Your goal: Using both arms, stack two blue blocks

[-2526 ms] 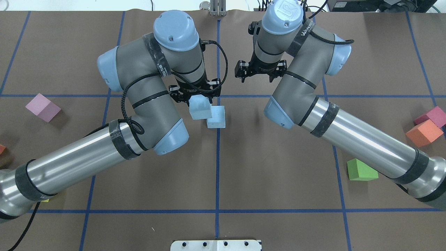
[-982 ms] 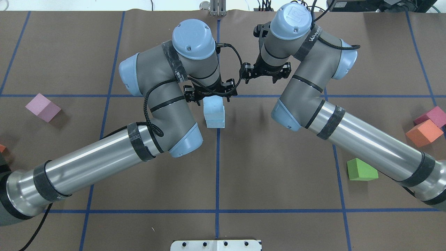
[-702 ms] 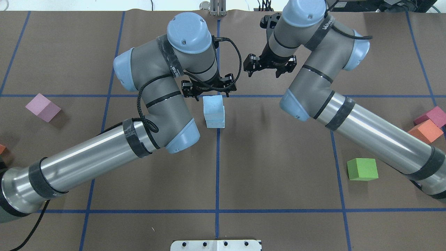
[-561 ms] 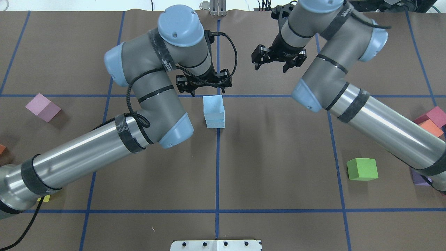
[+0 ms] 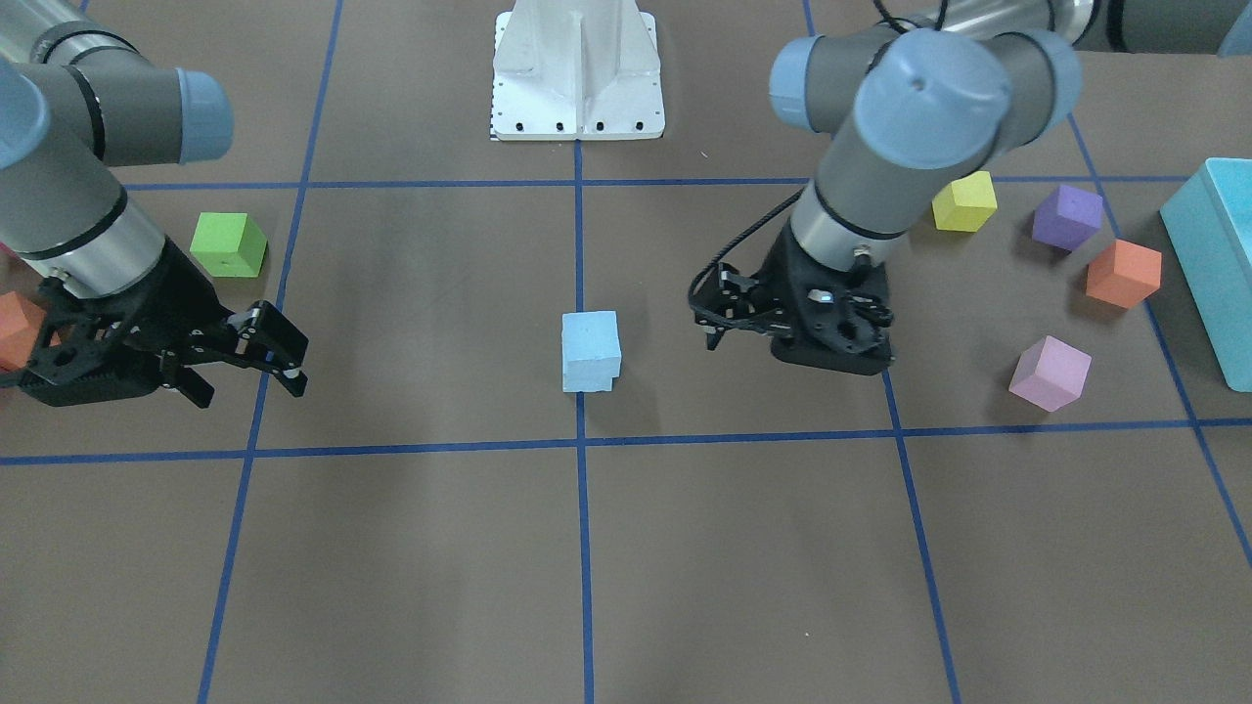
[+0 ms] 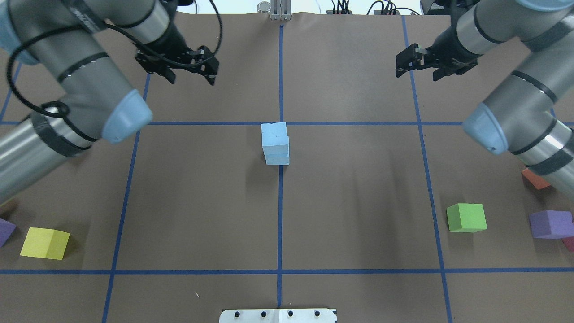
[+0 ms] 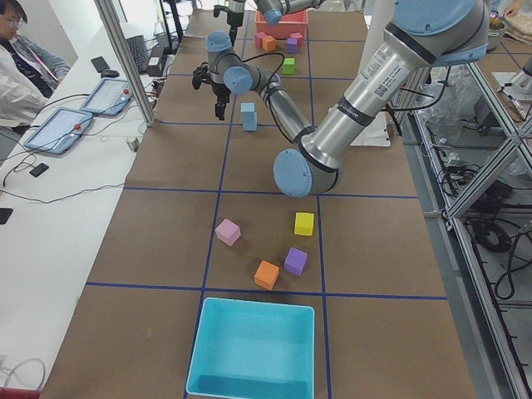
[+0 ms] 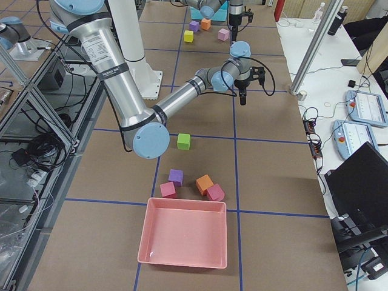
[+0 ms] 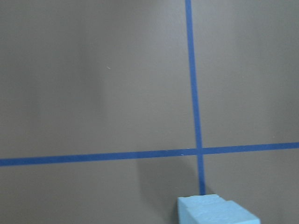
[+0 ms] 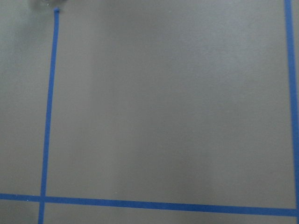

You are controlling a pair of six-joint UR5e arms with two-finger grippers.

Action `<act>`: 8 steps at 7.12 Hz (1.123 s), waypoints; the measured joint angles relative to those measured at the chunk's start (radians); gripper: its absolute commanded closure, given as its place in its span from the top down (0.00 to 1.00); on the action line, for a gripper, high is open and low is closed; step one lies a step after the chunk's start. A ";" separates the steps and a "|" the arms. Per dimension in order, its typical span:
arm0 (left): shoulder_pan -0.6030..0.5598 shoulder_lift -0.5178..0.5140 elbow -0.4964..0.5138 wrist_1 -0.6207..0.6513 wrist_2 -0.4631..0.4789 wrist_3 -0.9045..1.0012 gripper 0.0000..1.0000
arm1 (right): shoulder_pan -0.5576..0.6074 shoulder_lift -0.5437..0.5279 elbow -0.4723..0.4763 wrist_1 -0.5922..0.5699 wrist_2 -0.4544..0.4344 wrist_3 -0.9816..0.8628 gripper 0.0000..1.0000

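Two pale blue blocks stand stacked at the table's middle on the blue centre line, the upper block [image 6: 274, 133] on the lower block [image 6: 277, 158], slightly offset. The stack also shows in the front view [image 5: 590, 350] and the left side view [image 7: 248, 116]. My left gripper [image 6: 192, 80] is open and empty, raised far left of the stack; it also shows in the front view [image 5: 712, 318]. My right gripper [image 6: 417, 74] is open and empty, raised far right of it. The left wrist view catches the upper block's corner [image 9: 215, 212].
A green cube [image 6: 466, 217], purple cube [image 6: 549, 223] and orange cube [image 6: 536, 179] lie at the right. A yellow cube [image 6: 45, 242] lies at the left, with a pink cube [image 5: 1050, 372] and turquoise bin [image 5: 1213, 254]. A pink tray [image 8: 185, 233] stands at the right end.
The left gripper set its blue block on the other one, opened and let go. Both arms then drew up and apart, away from the stack.
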 measured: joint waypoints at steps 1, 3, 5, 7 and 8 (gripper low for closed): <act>-0.083 0.094 -0.050 0.025 -0.036 0.160 0.99 | 0.042 -0.096 0.041 0.000 0.006 -0.022 1.00; -0.236 0.250 -0.070 0.050 -0.078 0.455 0.99 | 0.129 -0.295 0.103 0.002 0.031 -0.174 1.00; -0.385 0.348 -0.018 0.109 -0.166 0.682 0.99 | 0.243 -0.434 0.114 0.000 0.110 -0.331 1.00; -0.491 0.445 0.050 0.127 -0.198 0.815 0.99 | 0.302 -0.518 0.114 0.000 0.134 -0.377 1.00; -0.530 0.476 0.095 0.127 -0.201 0.874 0.99 | 0.328 -0.560 0.114 -0.001 0.141 -0.418 1.00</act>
